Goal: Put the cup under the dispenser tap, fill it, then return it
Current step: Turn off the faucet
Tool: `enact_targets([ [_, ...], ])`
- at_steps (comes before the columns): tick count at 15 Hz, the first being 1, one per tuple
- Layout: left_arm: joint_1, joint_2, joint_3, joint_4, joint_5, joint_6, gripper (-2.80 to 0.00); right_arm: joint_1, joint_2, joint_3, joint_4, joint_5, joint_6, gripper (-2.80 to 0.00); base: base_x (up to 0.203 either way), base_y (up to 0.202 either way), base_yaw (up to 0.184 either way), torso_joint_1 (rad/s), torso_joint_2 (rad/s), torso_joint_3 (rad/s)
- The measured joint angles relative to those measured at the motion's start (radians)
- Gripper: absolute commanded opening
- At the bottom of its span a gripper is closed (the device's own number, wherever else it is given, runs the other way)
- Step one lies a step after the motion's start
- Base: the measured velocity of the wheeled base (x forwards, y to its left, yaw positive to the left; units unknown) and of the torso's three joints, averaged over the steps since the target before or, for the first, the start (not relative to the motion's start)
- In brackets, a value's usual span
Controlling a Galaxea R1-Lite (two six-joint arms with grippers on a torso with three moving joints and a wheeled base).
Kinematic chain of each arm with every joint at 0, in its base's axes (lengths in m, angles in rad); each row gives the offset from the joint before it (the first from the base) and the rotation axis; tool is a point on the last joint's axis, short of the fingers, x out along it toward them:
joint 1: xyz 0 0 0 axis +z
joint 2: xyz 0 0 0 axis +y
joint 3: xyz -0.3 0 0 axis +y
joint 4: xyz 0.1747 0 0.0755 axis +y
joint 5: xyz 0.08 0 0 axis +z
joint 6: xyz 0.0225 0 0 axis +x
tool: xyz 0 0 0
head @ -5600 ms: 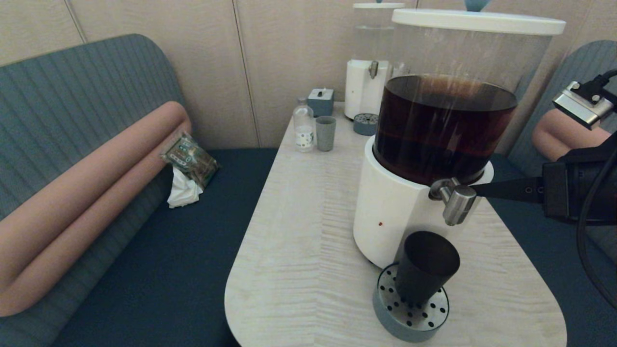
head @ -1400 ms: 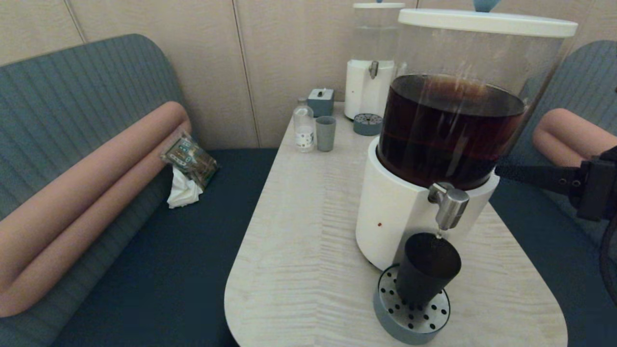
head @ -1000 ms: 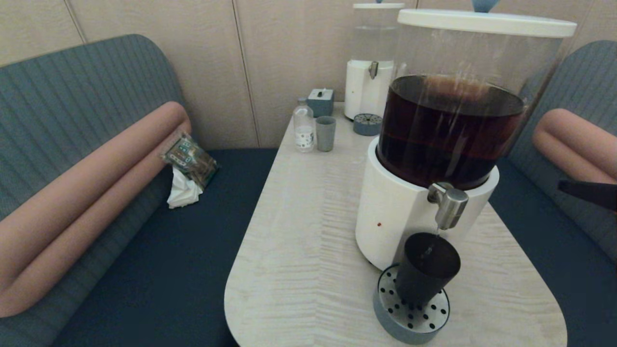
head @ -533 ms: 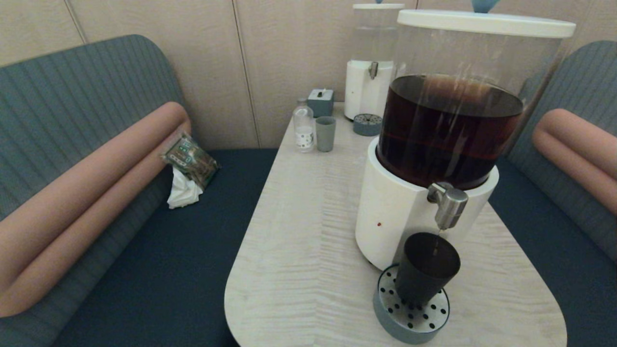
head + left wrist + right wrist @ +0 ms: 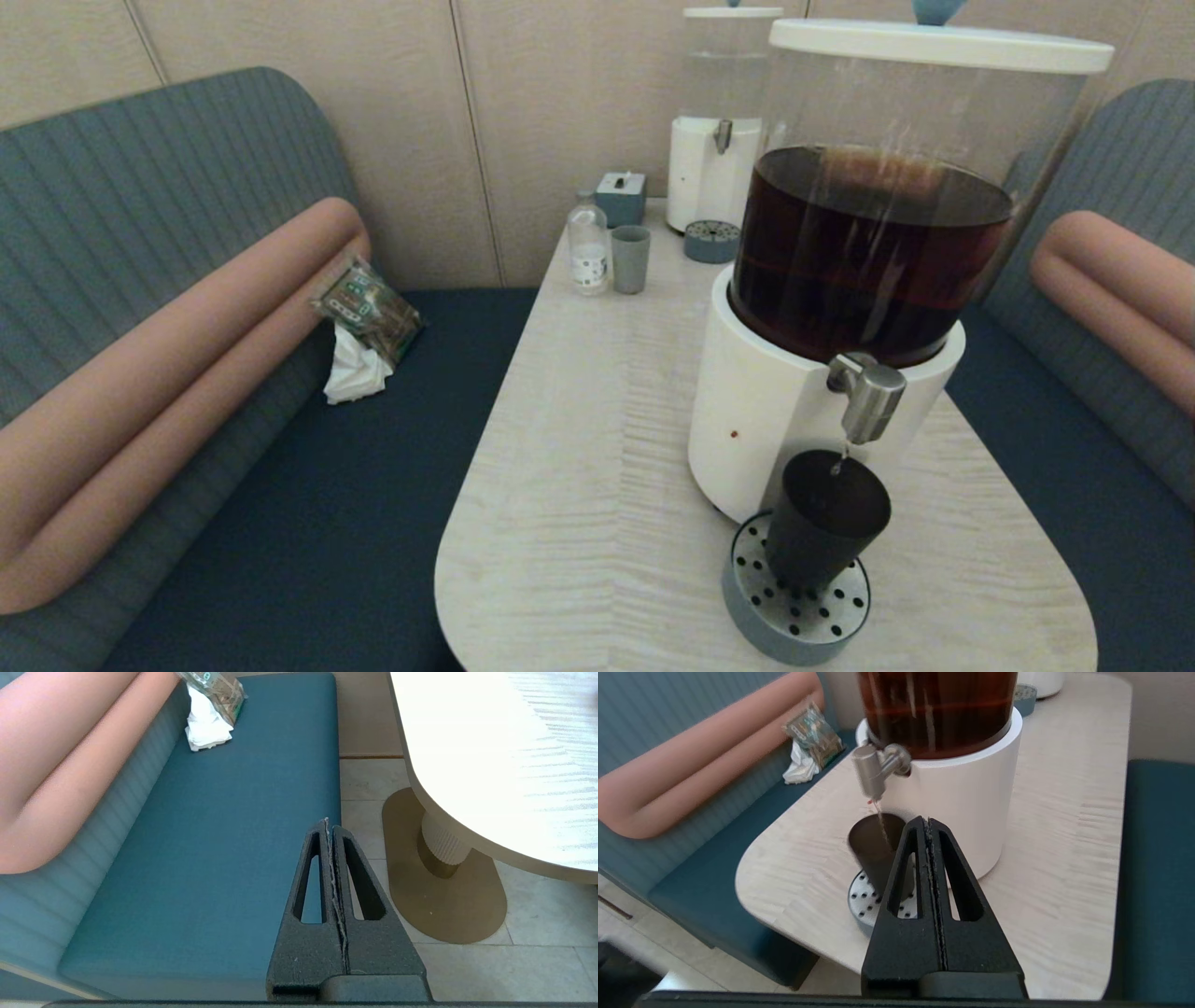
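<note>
The dark cup [image 5: 827, 518] stands on the round perforated drip tray [image 5: 794, 611], right under the steel dispenser tap [image 5: 869, 397]. A thin brown stream [image 5: 882, 828] runs from the tap [image 5: 873, 770] into the cup [image 5: 878, 851]. The big dispenser [image 5: 845, 280] holds dark brown liquid. My right gripper [image 5: 927, 820] is shut and empty, hanging back off the table's right side, apart from the cup; neither gripper appears in the head view. My left gripper [image 5: 330, 822] is shut and empty, parked low over the blue bench seat beside the table.
At the table's far end stand a smaller clear-liquid dispenser [image 5: 714, 140], a pale grey-green cup [image 5: 630, 259], a small bottle [image 5: 588, 247] and a grey box [image 5: 621, 196]. A snack packet with a tissue [image 5: 364, 322] lies on the left bench.
My right arm has drawn back from the tap to the right and left the head view. Liquid now runs into the cup, which has not moved.
</note>
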Motion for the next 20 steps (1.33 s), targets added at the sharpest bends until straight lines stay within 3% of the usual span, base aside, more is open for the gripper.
enact_targets([
  [5, 0.000, 0.000, 0.000, 0.000, -0.001, 0.000, -2.80, -0.007, -0.182, 0.004, 0.060, -0.001, -0.014, -2.80, 0.000, 0.000, 0.000, 0.000, 0.00, 0.000],
  [11, 0.000, 0.000, 0.000, 0.000, 0.000, -0.001, -2.80, -0.010, -0.340, 0.141, 0.038, -0.047, -0.127, -2.80, 0.000, 0.000, 0.000, 0.000, 0.00, 0.000],
  [15, 0.000, 0.000, 0.000, 0.000, 0.000, 0.000, -2.80, -0.009, -0.415, 0.289, -0.049, -0.058, -0.140, -2.80, 0.000, 0.000, 0.000, 0.000, 0.00, 0.000],
  [20, 0.000, 0.000, 0.000, 0.000, 0.000, -0.001, -2.80, -0.008, -0.442, 0.487, -0.215, -0.137, -0.189, -2.80, 0.000, 0.000, 0.000, 0.000, 0.00, 0.000],
])
